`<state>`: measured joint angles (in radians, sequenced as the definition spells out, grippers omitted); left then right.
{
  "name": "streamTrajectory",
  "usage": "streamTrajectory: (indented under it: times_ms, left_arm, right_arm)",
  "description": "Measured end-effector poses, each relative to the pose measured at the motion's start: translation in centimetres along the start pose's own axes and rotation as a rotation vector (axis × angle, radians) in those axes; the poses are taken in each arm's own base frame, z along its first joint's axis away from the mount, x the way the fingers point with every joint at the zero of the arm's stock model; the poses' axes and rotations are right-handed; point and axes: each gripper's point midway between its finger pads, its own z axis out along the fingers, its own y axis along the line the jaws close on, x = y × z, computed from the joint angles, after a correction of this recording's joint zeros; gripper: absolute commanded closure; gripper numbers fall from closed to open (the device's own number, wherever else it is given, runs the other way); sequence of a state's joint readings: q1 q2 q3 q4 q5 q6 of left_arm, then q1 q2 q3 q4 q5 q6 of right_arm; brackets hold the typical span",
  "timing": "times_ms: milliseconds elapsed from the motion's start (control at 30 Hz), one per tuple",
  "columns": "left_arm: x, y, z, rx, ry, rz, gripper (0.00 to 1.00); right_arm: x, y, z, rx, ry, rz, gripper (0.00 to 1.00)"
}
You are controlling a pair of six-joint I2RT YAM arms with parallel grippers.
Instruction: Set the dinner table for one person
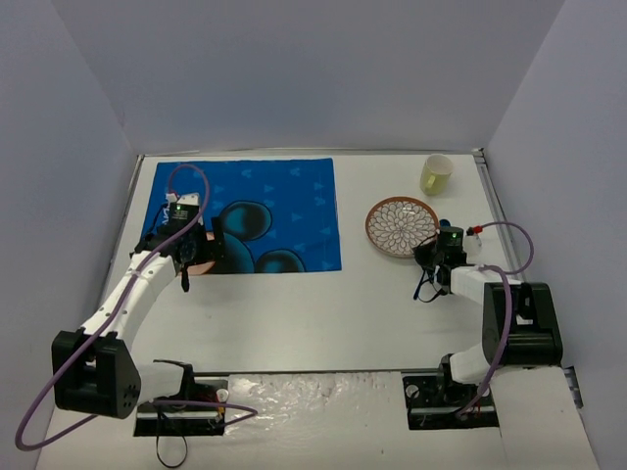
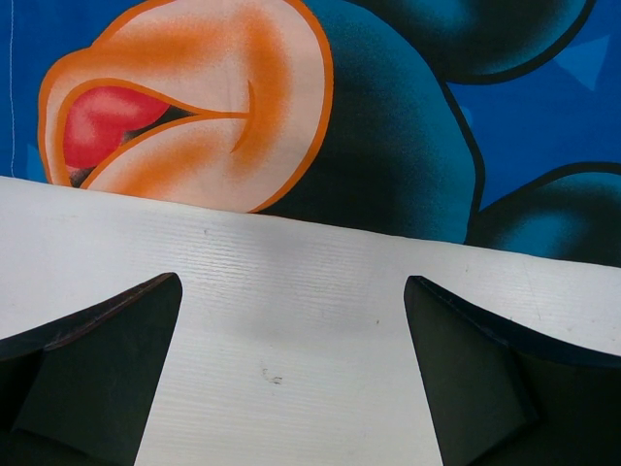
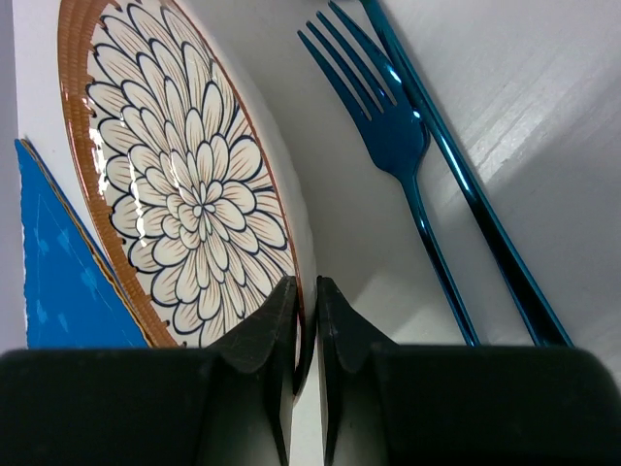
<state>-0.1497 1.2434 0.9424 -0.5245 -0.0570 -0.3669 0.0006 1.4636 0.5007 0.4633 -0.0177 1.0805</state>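
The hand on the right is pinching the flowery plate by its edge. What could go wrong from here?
1. The right hand pinches only the thin rim of the round brown-rimmed flower-patterned plate; it might tilt or slip when lifted.
2. The blue metal fork and long blue utensil lie close beside it on the white dinner table; dragging the plate could knock them.
3. The open left hand hovers at the blue cartoon placemat's edge, perhaps in the way.

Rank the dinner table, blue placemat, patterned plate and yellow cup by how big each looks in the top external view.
Largest to smallest:
1. dinner table
2. blue placemat
3. patterned plate
4. yellow cup
All lie on one surface, so nearness to the camera hardly skews this order.
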Motion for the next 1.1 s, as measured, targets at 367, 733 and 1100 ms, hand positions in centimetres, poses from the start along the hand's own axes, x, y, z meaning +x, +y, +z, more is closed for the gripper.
streamTrajectory:
  times_ms: [367, 733, 1100]
  left_arm:
    - [-3.0, -1.9, -2.0, 0.076, -0.017, -0.020, 0.03]
    - [-6.2, -5.2, -3.6, 0.214, -0.038, -0.080, 0.03]
    - [-5.4, -2.3, -3.4, 0.080, -0.035, -0.098, 0.03]
  right_arm:
    - [0.8, 2.3, -2.2, -0.062, 0.091, -0.122, 1.00]
    - [3.0, 13.8, -4.5, -0.339, 0.224, -0.283, 1.00]
    - [14.4, 24.5, -1.6, -0.561, 0.485, -0.467, 1.00]
